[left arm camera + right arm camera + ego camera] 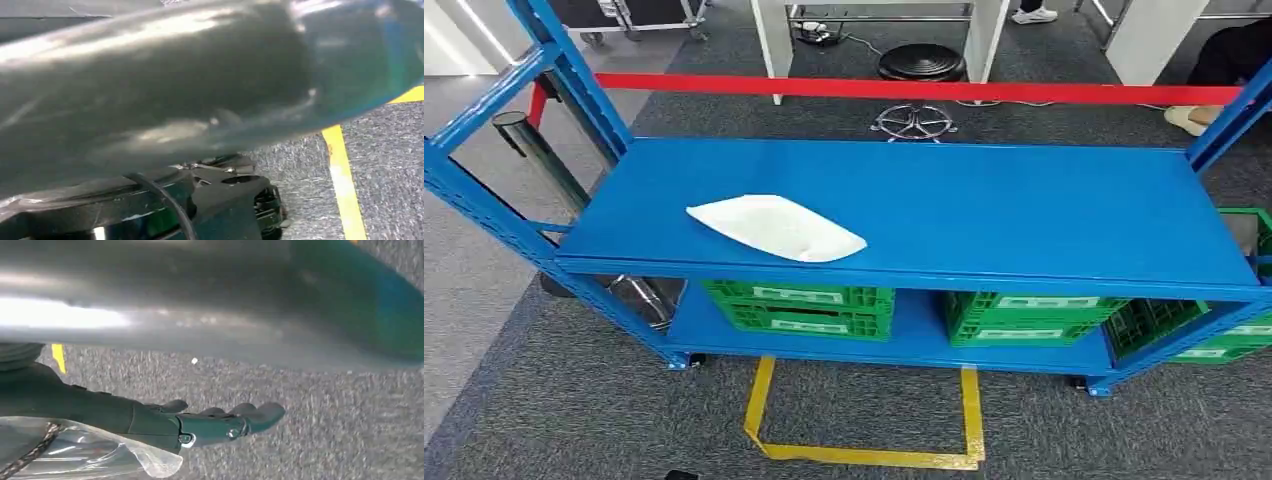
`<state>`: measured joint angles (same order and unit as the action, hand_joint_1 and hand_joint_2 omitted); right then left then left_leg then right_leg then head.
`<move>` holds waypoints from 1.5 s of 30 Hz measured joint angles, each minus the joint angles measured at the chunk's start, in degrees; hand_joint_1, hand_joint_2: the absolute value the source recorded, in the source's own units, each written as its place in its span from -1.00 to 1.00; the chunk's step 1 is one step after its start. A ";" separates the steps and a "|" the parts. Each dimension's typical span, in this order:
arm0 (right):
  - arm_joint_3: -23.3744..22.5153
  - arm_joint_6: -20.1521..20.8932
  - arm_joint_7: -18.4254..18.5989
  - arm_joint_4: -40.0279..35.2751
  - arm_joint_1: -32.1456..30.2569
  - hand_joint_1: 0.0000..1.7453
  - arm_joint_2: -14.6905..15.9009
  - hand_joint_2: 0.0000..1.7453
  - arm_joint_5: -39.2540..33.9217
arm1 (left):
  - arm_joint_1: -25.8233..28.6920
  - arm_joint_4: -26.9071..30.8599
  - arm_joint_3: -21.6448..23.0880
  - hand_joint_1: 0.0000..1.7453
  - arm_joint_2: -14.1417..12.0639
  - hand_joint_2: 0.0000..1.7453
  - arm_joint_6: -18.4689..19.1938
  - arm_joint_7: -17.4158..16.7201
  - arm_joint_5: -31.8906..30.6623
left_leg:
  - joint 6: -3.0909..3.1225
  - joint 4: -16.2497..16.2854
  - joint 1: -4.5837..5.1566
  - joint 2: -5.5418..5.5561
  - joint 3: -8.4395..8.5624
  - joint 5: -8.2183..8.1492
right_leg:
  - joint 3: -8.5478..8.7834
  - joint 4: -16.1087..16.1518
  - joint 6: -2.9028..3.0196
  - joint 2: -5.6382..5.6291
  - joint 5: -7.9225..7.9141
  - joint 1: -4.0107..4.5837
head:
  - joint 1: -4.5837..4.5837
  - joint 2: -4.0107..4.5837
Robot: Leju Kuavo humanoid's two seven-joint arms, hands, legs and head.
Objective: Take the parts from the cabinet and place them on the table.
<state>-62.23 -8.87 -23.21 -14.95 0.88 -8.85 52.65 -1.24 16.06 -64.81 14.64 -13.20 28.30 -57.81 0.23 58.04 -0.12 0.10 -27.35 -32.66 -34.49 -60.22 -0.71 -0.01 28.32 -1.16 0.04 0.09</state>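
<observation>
Right hand [220, 422] hangs w/ fingers straight, apart, holding nothing; left hand's state can't be told. White part [776, 227] lies near the shelf's [1024, 210] front edge; a clumsy reach could knock it off.

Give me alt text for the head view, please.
A white bag-like part lies on the left half of a blue rack's top shelf. Green crates sit on the lower shelf, and yellow tape marks a square on the grey carpet in front.
</observation>
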 joint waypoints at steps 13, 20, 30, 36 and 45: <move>-0.39 -0.02 -0.07 -0.04 0.12 -1.00 -0.13 -1.00 0.22 | 0.17 0.22 -0.44 -1.00 -0.04 -1.00 0.00 0.02 -0.33 | 2.87 2.76 1.45 -0.11 -6.62 4.71 | 4.12 0.64 0.48 -0.29 3.91 0.89 | 0.11 0.00; -0.70 0.02 -0.09 -0.09 0.25 -1.00 -0.15 -1.00 0.39 | 0.01 0.24 -0.55 -1.00 0.17 -1.00 -0.31 0.02 -0.48 | 3.01 -0.53 0.56 -0.04 -3.74 4.88 | -2.39 -11.93 -1.44 -0.03 10.09 0.58 | 0.20 0.00; -0.92 0.28 0.24 -0.02 0.34 -1.00 -0.87 -1.00 0.68 | -0.01 0.24 -0.96 -1.00 -0.66 -1.00 0.72 -0.07 -0.55 | 2.15 0.43 0.56 0.05 -1.33 1.61 | 0.60 0.49 -1.16 -0.04 -0.40 -0.28 | 0.28 -0.02; -0.94 -0.35 0.44 -0.02 0.59 -1.00 -1.70 1.00 1.14 | -0.01 0.24 -1.40 -1.00 -1.49 1.00 1.46 -0.07 -0.39 | 2.42 -0.36 0.52 0.05 -0.85 1.68 | 0.74 0.48 -0.34 -0.07 0.15 0.03 | 0.30 0.00; 4.44 -0.68 3.89 -0.18 -0.16 -1.00 -1.57 -1.00 -2.66 | 1.09 0.35 4.16 -1.00 -3.65 -1.00 2.95 -5.53 3.68 | 0.39 -0.61 0.29 0.05 -0.79 1.61 | 0.87 0.45 -0.14 -0.04 0.25 0.23 | 0.26 0.00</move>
<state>-57.79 -9.55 -19.32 -15.13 0.72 -10.43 49.99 -0.15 16.41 -60.65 11.00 -10.25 22.77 -54.14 0.62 57.43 0.16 0.15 -28.14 -31.04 -33.62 -59.78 -0.85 -0.05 28.57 -0.93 0.31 0.09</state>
